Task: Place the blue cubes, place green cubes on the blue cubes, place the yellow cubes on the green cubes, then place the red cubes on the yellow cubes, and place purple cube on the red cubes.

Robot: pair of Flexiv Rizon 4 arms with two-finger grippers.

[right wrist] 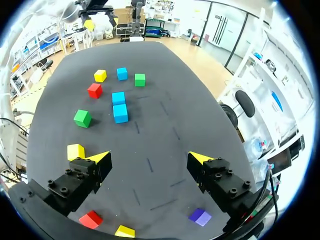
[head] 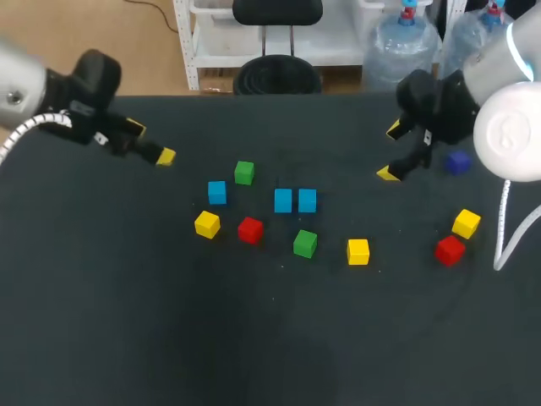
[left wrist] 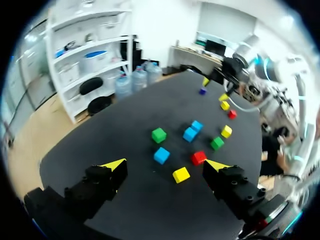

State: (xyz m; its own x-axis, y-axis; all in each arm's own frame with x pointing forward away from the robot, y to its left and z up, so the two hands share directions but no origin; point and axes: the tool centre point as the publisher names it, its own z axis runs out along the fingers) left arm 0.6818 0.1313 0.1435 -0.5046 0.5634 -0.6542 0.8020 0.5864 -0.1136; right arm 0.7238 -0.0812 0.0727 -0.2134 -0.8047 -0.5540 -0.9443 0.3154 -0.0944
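Tabletop (head: 169, 338) is matte black w/ small coloured cubes mid-table. 2 blue cubes (head: 283, 200) sit a small gap apart, pair's long axis running left-right; purple cube (head: 457, 162) sits beside right claw (head: 391, 151). Left claw (head: 150, 142) & right both wide open, holding nothing.

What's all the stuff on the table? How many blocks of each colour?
blue cubes: three, blue, two side by side mid-table, one further left.
green cubes: two, green, one behind the lone blue, one in front of the pair.
yellow cubes: three, yellow, left, middle, right.
red cubes: two, red, each beside a yellow.
purple cube: one, purple, back right.
table: one, black.
left gripper: one, yellow-tipped, open, back left.
right gripper: one, yellow-tipped, open, back right.
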